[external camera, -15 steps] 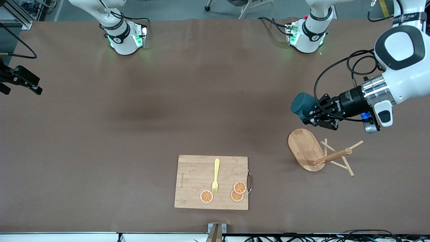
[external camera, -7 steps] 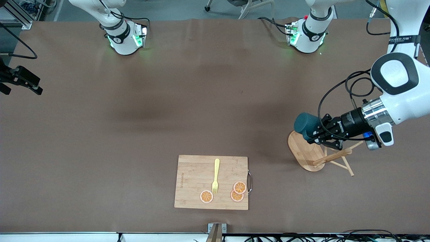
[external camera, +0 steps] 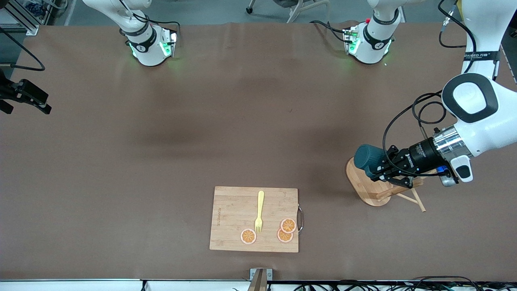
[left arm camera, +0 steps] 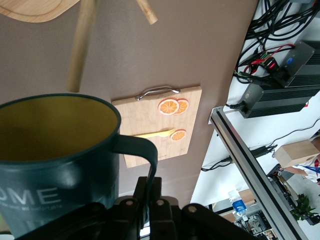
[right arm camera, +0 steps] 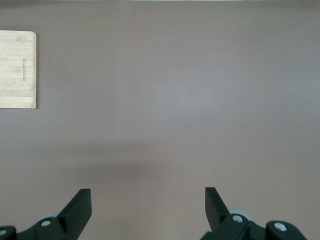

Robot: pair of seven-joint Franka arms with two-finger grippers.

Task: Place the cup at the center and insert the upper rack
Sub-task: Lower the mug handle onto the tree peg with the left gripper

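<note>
Gripping the cup point(external camera: 366, 157) by its handle, our left end effector point(external camera: 380, 169) hangs over the upright mug tree point(external camera: 377, 186); pegs could snag; right end effector point(right arm camera: 148, 206) waits open, empty.

The left gripper point(external camera: 381, 169) and the cup point(external camera: 366, 158) hide part of the upper rack point(external camera: 365, 188) beneath them; the cup's lettering point(left arm camera: 31, 197) is cut off.

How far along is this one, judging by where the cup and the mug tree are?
Nothing looks finished. In hand: the left gripper holds the cup by its handle over the upper rack, which stands upright toward the left arm's end. Left: setting the cup at the centre and inserting the rack. The right gripper waits, open.
</note>
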